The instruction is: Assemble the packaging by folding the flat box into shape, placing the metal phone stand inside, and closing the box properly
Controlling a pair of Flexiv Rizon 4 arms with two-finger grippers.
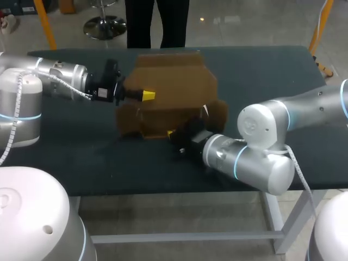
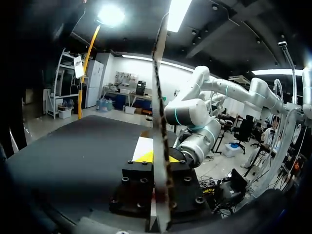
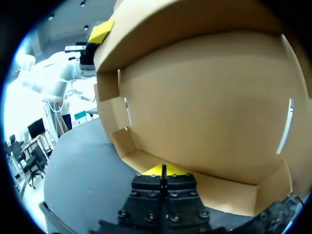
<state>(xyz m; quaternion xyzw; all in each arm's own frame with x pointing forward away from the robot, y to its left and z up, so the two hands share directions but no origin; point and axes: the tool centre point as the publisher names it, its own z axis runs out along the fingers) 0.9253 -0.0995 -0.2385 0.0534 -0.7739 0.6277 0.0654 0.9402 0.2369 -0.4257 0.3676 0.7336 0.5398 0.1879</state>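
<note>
The flat brown cardboard box lies mid-table with its panels partly raised. My left gripper comes in from the left and is shut on the box's left edge. In the left wrist view that edge runs as a thin upright line between the yellow tips of the left gripper. My right gripper is shut on the box's front flap. The right wrist view shows the box looming over the right gripper, with the left gripper at its far edge. No metal phone stand is in view.
The dark table extends to the right of and in front of the box. My right arm's bulky wrist lies low near the front edge. My right arm also shows beyond the cardboard in the left wrist view.
</note>
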